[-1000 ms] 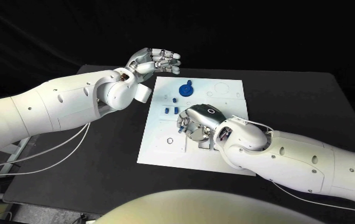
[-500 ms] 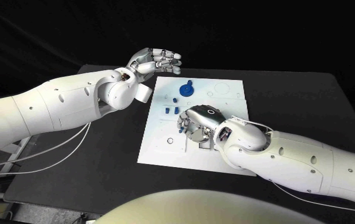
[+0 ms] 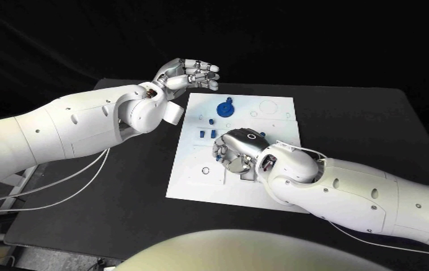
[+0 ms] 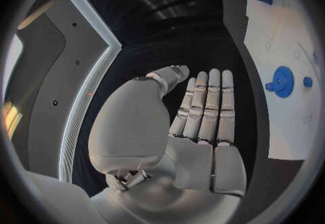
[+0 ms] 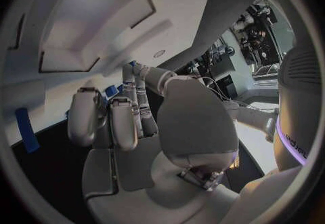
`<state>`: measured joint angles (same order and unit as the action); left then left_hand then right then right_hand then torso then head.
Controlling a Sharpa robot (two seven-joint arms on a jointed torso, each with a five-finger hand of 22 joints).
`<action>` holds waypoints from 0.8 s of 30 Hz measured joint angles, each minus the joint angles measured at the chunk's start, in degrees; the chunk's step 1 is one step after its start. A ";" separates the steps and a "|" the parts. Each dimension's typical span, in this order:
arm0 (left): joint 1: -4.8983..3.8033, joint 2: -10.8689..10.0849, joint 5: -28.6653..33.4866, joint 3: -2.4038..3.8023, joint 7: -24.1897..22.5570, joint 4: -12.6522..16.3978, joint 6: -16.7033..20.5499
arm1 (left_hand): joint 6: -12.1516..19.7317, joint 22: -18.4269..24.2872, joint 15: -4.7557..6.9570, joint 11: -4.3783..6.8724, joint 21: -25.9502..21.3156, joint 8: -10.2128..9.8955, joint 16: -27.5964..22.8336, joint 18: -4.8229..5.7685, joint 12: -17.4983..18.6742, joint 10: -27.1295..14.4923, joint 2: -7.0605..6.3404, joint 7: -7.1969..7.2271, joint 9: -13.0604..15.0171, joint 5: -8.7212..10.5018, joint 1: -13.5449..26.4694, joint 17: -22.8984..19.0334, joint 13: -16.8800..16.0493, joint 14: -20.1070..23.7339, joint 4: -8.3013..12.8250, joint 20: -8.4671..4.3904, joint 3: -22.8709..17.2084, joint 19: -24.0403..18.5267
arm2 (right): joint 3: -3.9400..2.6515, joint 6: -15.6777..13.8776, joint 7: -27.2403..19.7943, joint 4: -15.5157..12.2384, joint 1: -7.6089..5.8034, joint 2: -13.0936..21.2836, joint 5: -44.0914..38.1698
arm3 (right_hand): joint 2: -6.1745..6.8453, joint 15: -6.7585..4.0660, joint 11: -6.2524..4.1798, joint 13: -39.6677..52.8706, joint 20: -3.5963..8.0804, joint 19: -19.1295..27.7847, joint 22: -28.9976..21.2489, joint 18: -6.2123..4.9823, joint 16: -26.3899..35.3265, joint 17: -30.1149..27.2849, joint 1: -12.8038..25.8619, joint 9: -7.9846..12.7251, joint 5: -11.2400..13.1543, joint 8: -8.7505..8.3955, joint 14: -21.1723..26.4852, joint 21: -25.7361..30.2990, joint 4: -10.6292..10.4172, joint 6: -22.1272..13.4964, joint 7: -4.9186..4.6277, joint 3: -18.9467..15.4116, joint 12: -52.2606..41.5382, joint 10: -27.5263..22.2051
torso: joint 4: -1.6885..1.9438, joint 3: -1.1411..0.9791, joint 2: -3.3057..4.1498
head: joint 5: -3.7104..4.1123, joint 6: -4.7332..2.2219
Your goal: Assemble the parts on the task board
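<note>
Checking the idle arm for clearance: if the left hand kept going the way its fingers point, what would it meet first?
Probably nothing: the left hand points past the task board's far corner over bare black table, though depth is unclear.

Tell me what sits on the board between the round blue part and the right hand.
In the head view, a few small blue pieces lie on the task board between the round blue part and the right hand.

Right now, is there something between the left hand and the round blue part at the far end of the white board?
Nothing visible stands between them. The left hand is raised off the far left corner of the board, holding nothing, and the round blue part lies uncovered. The right hand is nearer, at mid-board.
</note>
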<state>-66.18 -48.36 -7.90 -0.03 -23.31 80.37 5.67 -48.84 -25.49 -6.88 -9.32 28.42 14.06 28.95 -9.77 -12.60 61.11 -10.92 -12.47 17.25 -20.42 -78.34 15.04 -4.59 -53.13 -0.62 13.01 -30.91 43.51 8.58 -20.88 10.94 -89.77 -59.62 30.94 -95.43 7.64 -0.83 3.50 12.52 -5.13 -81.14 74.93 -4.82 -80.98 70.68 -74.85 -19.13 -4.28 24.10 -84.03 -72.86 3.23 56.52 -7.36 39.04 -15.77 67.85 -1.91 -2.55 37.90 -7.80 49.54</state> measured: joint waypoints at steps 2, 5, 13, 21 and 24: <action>0.00 0.00 -0.01 0.00 0.02 0.00 0.00 | 0.00 0.00 0.00 0.00 0.00 0.00 0.00 0.00 0.00 0.00 0.00 0.00 0.00 0.00 0.00 0.00 0.00 0.00 0.00 0.00 0.00 0.00 | 0.00 0.33 0.05 0.05 0.00 -0.06 -0.13 | 0.00 0.00 0.00 0.02 0.00 0.00 0.00 0.00 0.00 0.00 0.00 -0.04 0.00 0.01 0.00 0.00 0.00 -0.01 -0.01 0.00 0.00 0.00 | 0.00 0.00 0.00 | 0.00 0.00; 0.00 0.00 -0.01 0.00 0.05 0.00 0.00 | 0.00 0.00 0.00 0.00 0.00 0.00 0.00 0.00 0.00 0.00 0.00 0.00 0.00 0.00 0.00 0.00 0.00 0.00 0.00 0.00 0.00 0.00 | -0.02 0.63 0.08 0.09 -0.03 -0.15 -0.25 | 0.00 0.00 0.11 0.06 0.00 0.00 0.00 0.00 0.00 0.00 0.00 -0.09 0.00 0.02 0.00 0.43 0.17 -0.17 -0.17 -0.35 0.06 -0.11 | 0.00 0.01 0.00 | 0.03 0.00; 0.00 0.00 -0.03 0.00 0.13 -0.02 0.00 | 0.00 0.00 0.00 0.00 0.00 0.00 0.00 0.00 0.00 0.00 0.00 0.00 0.00 0.00 0.00 0.00 0.00 0.00 0.00 0.00 0.00 0.00 | 0.02 0.86 0.02 0.15 -0.06 -0.04 -0.35 | 1.01 1.87 2.37 -0.49 -1.58 1.58 -0.01 -0.01 0.33 -1.19 2.84 2.24 -0.84 -5.97 0.00 3.69 -1.05 -9.46 -2.81 -2.30 2.82 -6.89 | -0.01 0.06 -0.03 | 0.03 0.02; 0.00 -0.03 -0.08 0.00 0.24 -0.04 0.00 | 0.00 -0.01 0.00 -0.21 0.00 0.00 0.00 0.00 0.00 -0.21 0.00 0.00 -0.06 0.00 0.00 0.08 0.00 0.00 0.00 0.21 0.00 -0.21 | 0.11 -0.19 0.07 -1.58 -0.15 2.10 -0.27 | 2.03 2.27 2.97 -0.45 -2.16 2.59 -0.02 -0.01 1.22 -3.10 2.61 2.68 -0.84 -6.89 0.01 6.00 -0.79 -10.50 -2.88 -2.99 2.80 -9.32 | -0.04 0.04 -0.07 | 0.12 -0.22; 0.00 -0.06 -0.13 0.00 0.29 -0.09 -0.01 | 0.00 -0.01 -0.14 -0.21 0.00 0.00 0.00 0.00 0.00 -0.20 0.00 0.00 -0.05 0.00 0.00 0.08 0.00 0.14 0.00 0.21 0.00 -0.21 | -0.02 -0.90 0.16 -3.49 -0.72 3.98 -0.23 | 2.03 2.27 2.78 -0.36 -2.16 2.59 -0.02 -0.01 1.22 -3.16 2.61 2.68 -0.84 -6.89 0.01 6.23 -0.79 -10.50 -2.88 -3.32 2.59 -9.50 | -0.07 0.06 -0.09 | 0.31 -0.40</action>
<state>-66.18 -48.42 -8.02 -0.03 -23.02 80.28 5.66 -48.85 -25.50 -7.02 -9.53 28.42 14.06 28.95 -9.77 -12.60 60.91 -10.92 -12.47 17.19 -20.42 -78.34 15.12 -4.59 -52.99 -0.63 13.22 -30.90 43.30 8.56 -21.78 11.10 -93.25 -60.34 34.91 -95.66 9.67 1.44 6.29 12.16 -7.29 -78.55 74.91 -4.83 -79.76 67.52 -72.25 -16.45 -5.12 17.21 -84.02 -66.64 2.44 46.02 -10.24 35.72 -13.17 58.35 -1.98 -2.49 37.81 -7.49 49.15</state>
